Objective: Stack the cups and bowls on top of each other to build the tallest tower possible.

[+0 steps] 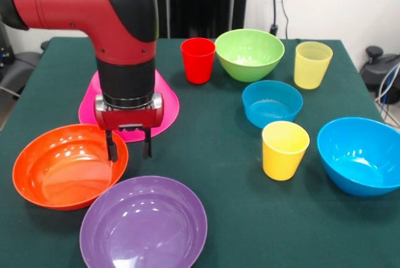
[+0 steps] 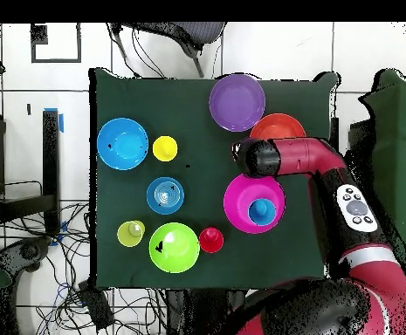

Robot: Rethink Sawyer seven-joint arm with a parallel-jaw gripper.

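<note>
The end effector, fingers parted and empty, straddles the orange bowl's right rim, seemingly lined up to pinch it. Behind sits the upturned pink bowl, the tower's base, carrying a blue cup; other pieces wait across the bench.

A robotics lab: a green-clothed tabletop stands on a pale tiled floor marked with black tape, loose cables tangled at 7 o'clock (overhead view), an office chair at 12, and the red arm mounted beside it
</note>
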